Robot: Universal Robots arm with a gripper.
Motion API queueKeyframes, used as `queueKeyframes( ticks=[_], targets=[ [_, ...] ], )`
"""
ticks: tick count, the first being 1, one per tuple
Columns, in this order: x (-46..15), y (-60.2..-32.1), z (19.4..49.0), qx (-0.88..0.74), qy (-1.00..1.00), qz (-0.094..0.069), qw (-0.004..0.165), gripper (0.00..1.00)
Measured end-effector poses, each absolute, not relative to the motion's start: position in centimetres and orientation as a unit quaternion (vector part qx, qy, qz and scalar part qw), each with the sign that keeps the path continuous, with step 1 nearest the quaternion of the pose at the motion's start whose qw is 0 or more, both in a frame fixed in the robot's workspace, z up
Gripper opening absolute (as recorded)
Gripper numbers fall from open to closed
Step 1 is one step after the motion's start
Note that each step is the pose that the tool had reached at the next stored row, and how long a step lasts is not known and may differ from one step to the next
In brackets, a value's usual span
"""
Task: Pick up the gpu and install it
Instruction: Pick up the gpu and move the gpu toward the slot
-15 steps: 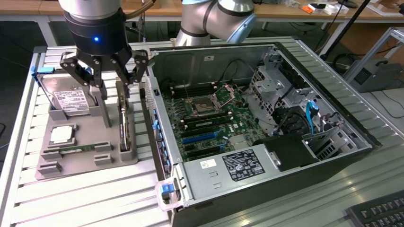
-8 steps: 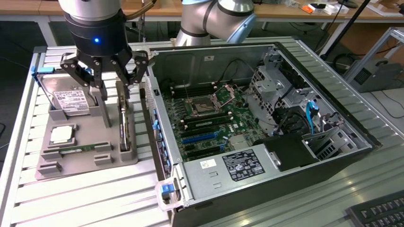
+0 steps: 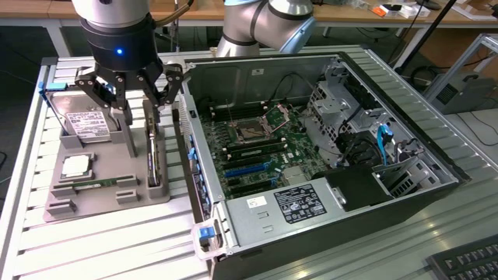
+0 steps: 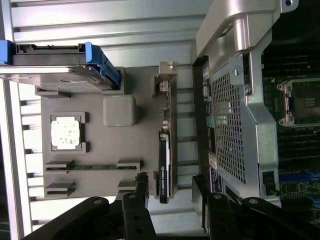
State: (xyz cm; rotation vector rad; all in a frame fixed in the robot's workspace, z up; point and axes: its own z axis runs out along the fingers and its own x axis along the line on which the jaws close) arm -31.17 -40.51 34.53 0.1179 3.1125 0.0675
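Arm point(image 3: 116, 35) positioned over grey holder point(image 3: 101, 201) on slatted tabletop point(image 3: 116, 245). Jaws spread wide, either side of the far end of the gpu point(image 3: 153, 153), which stands on edge in the holder; contact not determinable. Holder also carries hard drive point(image 3: 84, 123), processor point(image 3: 76, 166) and RAM stick point(image 3: 97, 184). Open computer case point(image 3: 404, 192) lies just beside it, motherboard point(image 3: 260, 146) exposed.

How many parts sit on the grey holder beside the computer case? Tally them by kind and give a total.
Hard drive: 1
CPU: 1
RAM stick: 1
GPU: 1
Total on the grey holder: 4
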Motion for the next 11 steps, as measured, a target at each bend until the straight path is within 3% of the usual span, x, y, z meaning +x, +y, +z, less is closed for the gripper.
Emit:
queueKeyframes(
  ticks=[11],
  targets=[
    [-31.17, -40.58, 34.25, 0.038, 0.999, 0.022, 0.013, 0.48]
  ],
)
